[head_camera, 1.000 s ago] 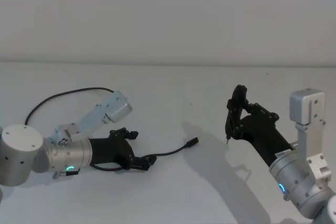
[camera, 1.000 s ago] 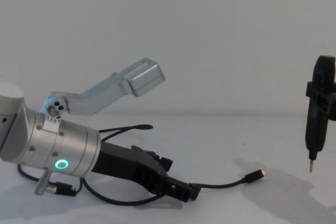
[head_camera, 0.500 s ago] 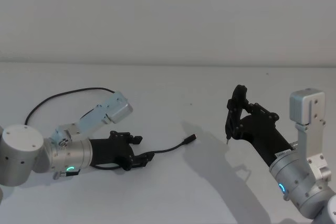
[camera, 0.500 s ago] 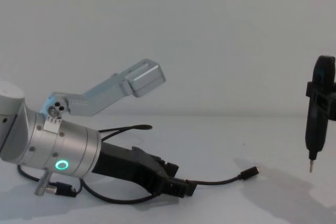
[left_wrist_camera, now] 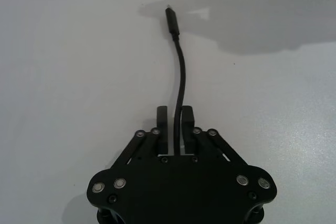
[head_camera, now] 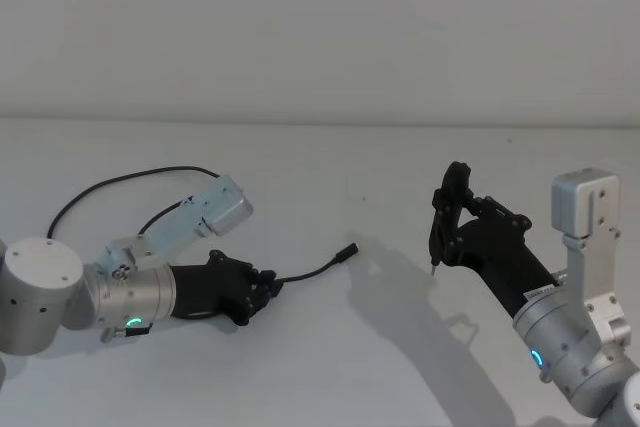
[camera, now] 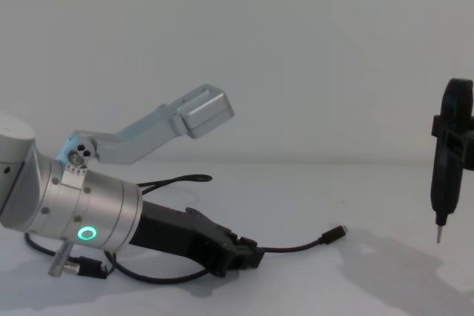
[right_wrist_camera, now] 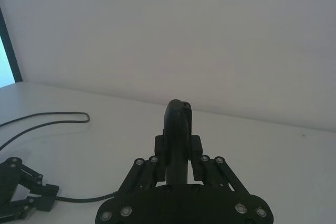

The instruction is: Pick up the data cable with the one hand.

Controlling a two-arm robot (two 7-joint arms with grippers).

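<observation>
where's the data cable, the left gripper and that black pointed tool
data cable (left_wrist_camera: 184, 77), left wrist view, mid-length of its curve
left gripper (left_wrist_camera: 174, 111), left wrist view, between its fingertips
black pointed tool (camera: 443, 183), chest view, its shaft

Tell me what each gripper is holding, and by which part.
Left gripper: nothing yet; its jaws are closing on the data cable a little behind the plug, which sticks out free. Right gripper: a black pointed tool, held by its thick body.

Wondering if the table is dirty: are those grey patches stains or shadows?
Likely shadows: head view, a soft one beneath the right hand; left wrist view, a darker one beyond the data cable; chest view, a faint one under the pointed tool.
</observation>
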